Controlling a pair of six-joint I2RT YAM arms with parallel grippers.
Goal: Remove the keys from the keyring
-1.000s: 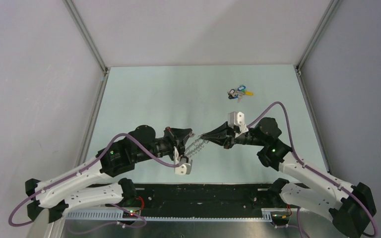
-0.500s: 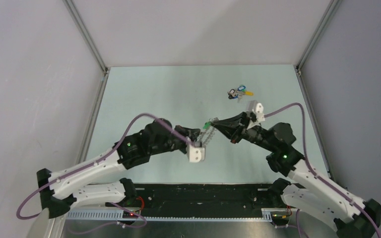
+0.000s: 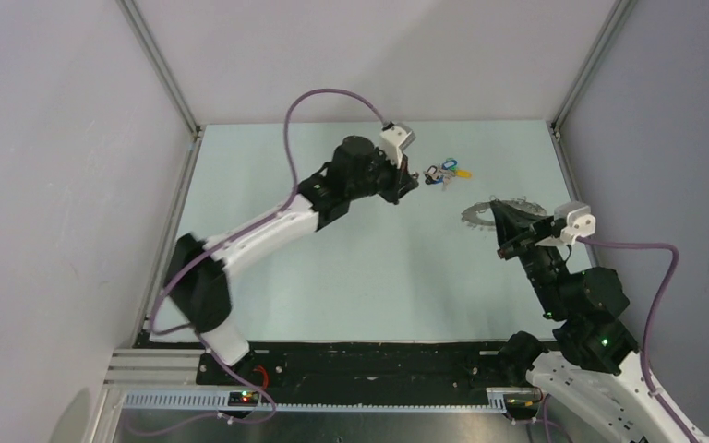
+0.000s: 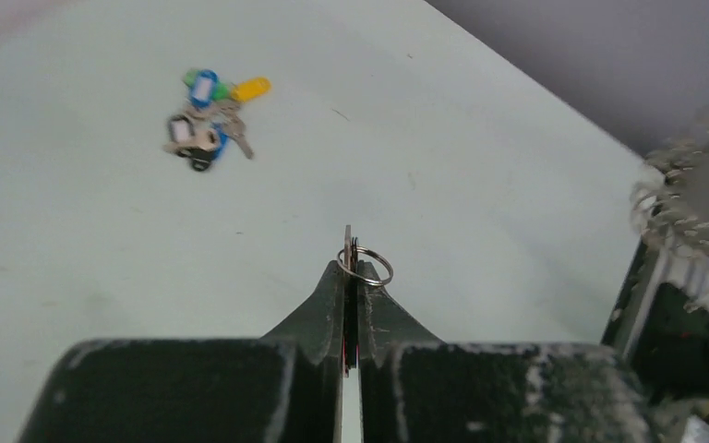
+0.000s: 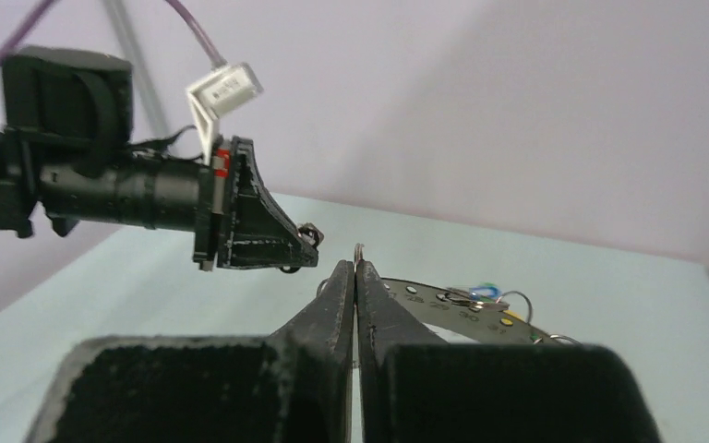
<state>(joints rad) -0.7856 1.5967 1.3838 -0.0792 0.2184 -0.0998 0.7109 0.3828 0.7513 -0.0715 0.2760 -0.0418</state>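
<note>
My right gripper [image 3: 501,221] is shut on the rim of the keyring [image 3: 480,214], a large silvery ring with many small wire loops, held above the table at the right. In the right wrist view the keyring [image 5: 443,301] curves right from my shut gripper [image 5: 355,268]. My left gripper [image 3: 412,182] reaches to the back middle, apart from the keyring. In the left wrist view it [image 4: 352,269] is shut on a thin key [image 4: 348,242], seen edge-on, with a small split ring on it. The key's head sticks out from between the fingers. The keyring [image 4: 702,185] shows blurred at that view's right edge.
A small bunch of keys with blue and yellow heads [image 3: 443,173] lies on the pale green table at the back, just right of the left gripper; it also shows in the left wrist view [image 4: 205,120]. Grey walls enclose the table on three sides.
The grippers were together at the keyring in mid-table. The left arm has swung to the back with a key, clear of the ring. The right gripper has carried the ring to the right.
</note>
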